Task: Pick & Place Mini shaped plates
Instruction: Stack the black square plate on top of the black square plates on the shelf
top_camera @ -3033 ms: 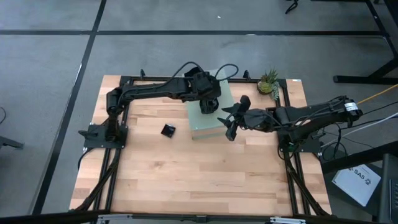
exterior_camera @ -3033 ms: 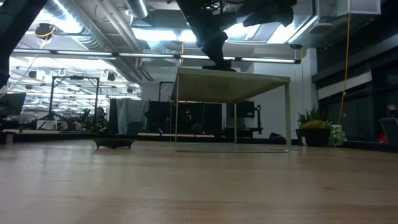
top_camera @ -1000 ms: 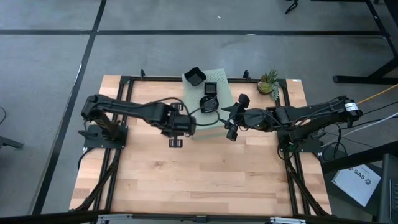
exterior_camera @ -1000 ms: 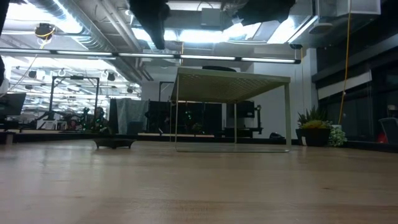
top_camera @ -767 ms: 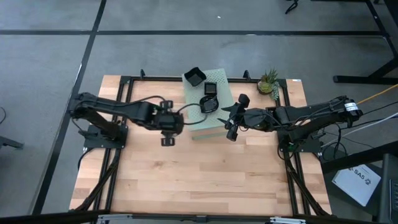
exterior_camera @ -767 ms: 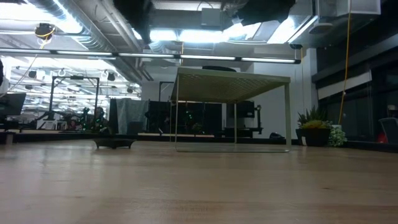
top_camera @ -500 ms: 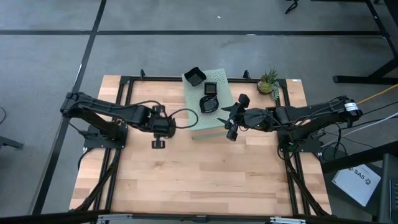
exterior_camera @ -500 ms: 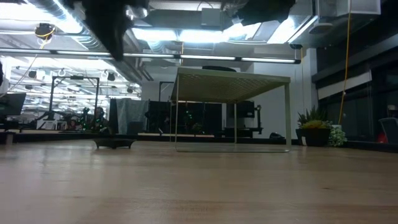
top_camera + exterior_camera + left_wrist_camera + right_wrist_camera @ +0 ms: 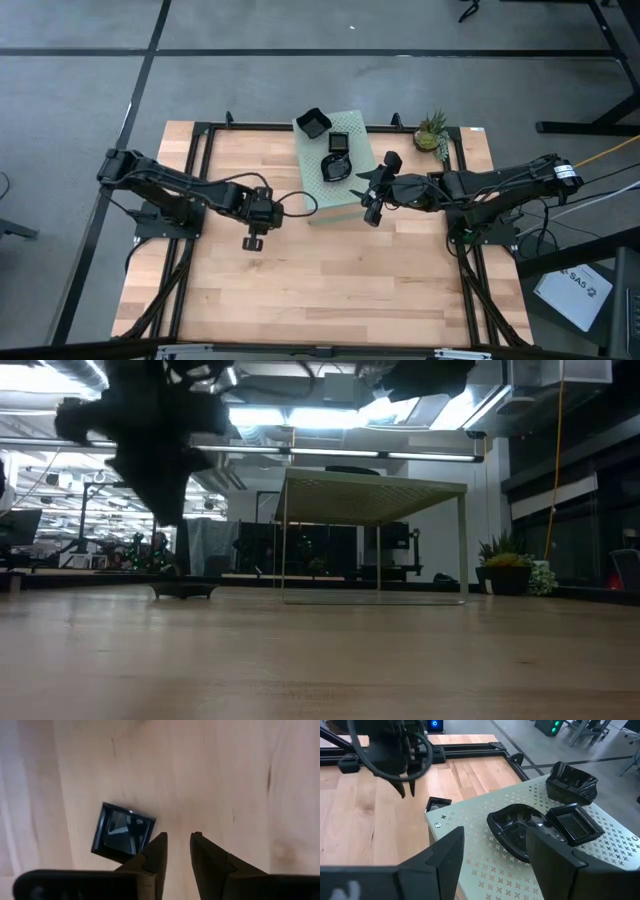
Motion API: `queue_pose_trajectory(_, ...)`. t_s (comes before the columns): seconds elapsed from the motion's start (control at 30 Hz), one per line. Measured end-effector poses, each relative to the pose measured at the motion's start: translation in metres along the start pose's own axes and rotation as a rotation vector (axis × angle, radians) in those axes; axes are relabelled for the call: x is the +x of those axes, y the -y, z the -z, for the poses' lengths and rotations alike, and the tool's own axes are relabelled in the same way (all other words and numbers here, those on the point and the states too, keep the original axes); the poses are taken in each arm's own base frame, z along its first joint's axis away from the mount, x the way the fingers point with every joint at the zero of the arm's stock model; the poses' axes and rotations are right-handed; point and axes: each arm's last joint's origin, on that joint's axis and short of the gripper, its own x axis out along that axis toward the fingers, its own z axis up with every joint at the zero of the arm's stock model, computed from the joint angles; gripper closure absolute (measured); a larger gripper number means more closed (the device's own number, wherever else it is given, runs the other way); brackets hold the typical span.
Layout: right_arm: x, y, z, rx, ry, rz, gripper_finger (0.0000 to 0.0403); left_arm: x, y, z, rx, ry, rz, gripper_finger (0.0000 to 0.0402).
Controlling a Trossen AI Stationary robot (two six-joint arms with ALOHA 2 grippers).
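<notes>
While three small black plates (image 9: 338, 156) already rest on top of the pale green box (image 9: 348, 205), one square plate (image 9: 123, 831) is left on the counter (image 9: 330, 280) beside it. The left gripper (image 9: 177, 851) hovers just next to that plate, its fingers narrow and empty. The right gripper (image 9: 492, 850) waits by the box, half open, holding nothing.

Pale green perforated box (image 9: 331, 175) sits at table (image 9: 330, 290) rear-centre w/ three glossy black mini plates (image 9: 336, 166) on top. Fourth small square black plate (image 9: 123, 832) on bare wood just left of box. Left gripper (image 9: 252, 240) above wood beside it; right gripper (image 9: 368, 198) at box's right edge.
</notes>
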Motion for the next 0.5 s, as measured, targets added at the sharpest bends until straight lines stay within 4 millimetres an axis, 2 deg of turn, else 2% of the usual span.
queue_pose_trajectory(0.23, 0.0, 0.0, 0.0, 0.018, 0.0, 0.0, 0.0191, 0.02, -0.004, 0.015, 0.073, -0.026, 0.005, 0.0312)
queue_pose_trajectory(0.5, 0.0, 0.0, 0.0, 0.023, 0.001, 0.0, 0.0191, 0.038, -0.01, 0.027, 0.167, -0.061, -0.07, 0.0299)
